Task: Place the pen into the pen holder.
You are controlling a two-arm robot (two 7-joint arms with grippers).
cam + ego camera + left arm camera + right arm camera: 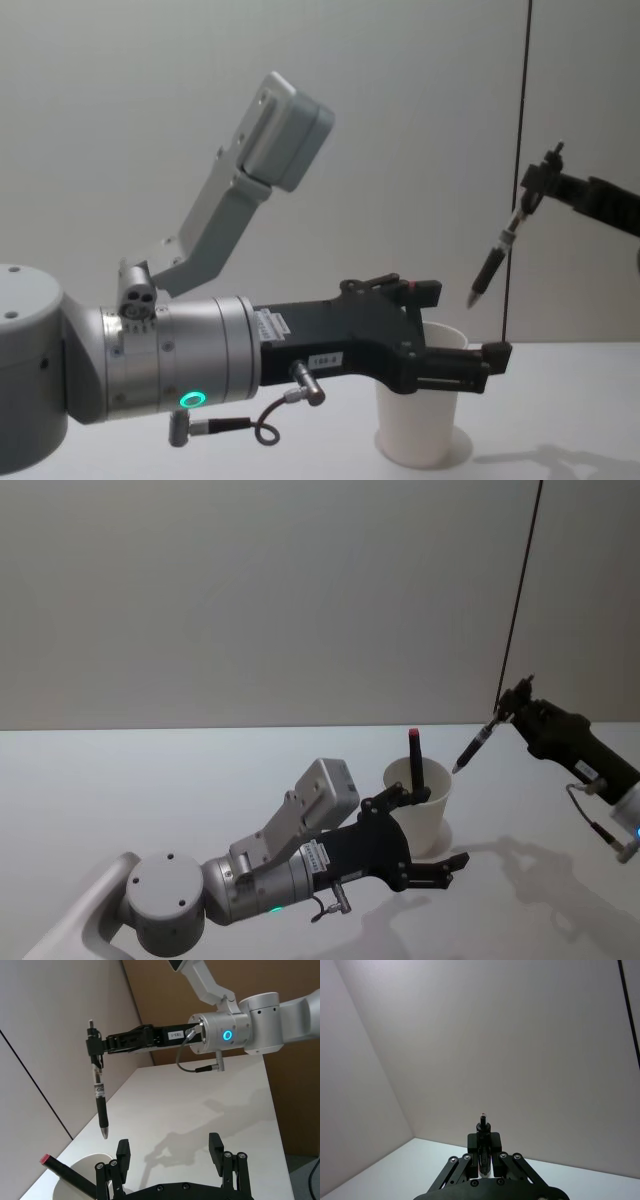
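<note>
Closest to the chest camera, the left gripper [455,335] reaches across the tabletop [150,780] with its jaws spread wide beside the cup [420,802], both fingers on the same side of it. Whether the fingers touch the wall I cannot tell; they seem to stand ready to steady it. A red-capped marker [415,763] already leans inside the cup.

Up and to the right, well above the tabletop, the right gripper [512,708] has its jaws closed on the top end of the pen [474,746]. The pen hangs in the air, apart from the cup and somewhat beyond its rim on the right side. Its long axis is tilted, not vertical: the clip end is up in the jaws, and the tip points down and toward the cup.

To finish well, I judge the right arm should carry the tip over the open part of the mouth, clear of the marker and the near rim, and bring the pen closer to upright. Lower it until the tip is well inside before letting go; a release from higher up could bounce the pen off the rim or tip the light cup.
</note>
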